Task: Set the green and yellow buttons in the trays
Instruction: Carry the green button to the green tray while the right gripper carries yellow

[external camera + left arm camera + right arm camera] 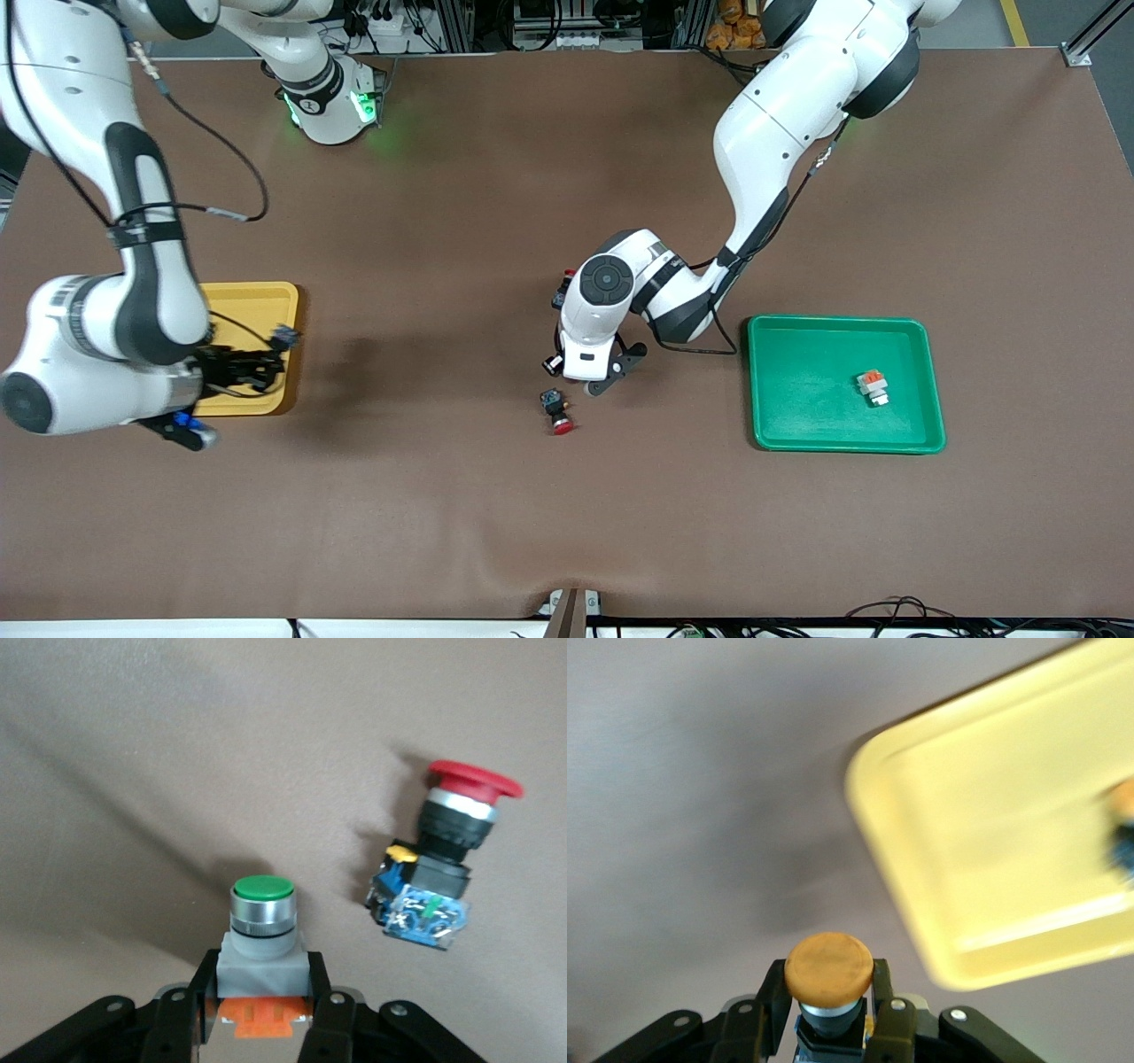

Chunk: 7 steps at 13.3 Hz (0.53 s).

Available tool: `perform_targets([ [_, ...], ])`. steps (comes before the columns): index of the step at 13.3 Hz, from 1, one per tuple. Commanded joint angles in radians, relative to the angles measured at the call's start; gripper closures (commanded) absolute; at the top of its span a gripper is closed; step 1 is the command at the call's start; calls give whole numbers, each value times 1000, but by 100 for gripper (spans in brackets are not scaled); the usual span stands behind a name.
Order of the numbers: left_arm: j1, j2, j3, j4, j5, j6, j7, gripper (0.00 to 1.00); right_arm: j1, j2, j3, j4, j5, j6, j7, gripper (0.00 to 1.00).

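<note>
Nearest the front camera lies a red-capped switch [558, 414], on bare tabletop about midway along it; it is no part of the task. Just above it the left gripper [592, 377] is down at the table with its jaws pinched on the grey-white body of a green-capped button [263, 930], which stands cap-up between the fingers with its orange block showing below. In the left wrist view the red-capped switch rests close beside that button without touching it.

Toward the left arm's end of the table sits the green tray [762, 390], and one green-capped button [873, 386] already lies in it, near the middle.

Toward the right arm's end, the right gripper [275, 347] hangs over the edge of the yellow tray [252, 306], its jaws clamped on a yellow-capped button [829, 970]. A blurred second yellow-capped button [1123, 828] appears to lie inside that tray.

By this reckoning two buttons are placed and two are in hand: the green one awaits carrying to its tray, the yellow one only needs lowering and release.
</note>
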Motion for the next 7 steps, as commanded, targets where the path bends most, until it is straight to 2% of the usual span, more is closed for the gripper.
perform_targets([
  [1, 13, -39, 8, 3, 12, -12, 4, 100, -98, 7, 22, 0, -101, -5, -221, 100],
  [4, 55, -77, 11, -5, 39, -129, 48, 100, -169, 42, 22, -22, -138, 53, -348, 100],
  [7, 101, -128, 9, -6, 39, -241, 129, 100, -174, 47, 22, -112, -132, 168, -356, 100],
])
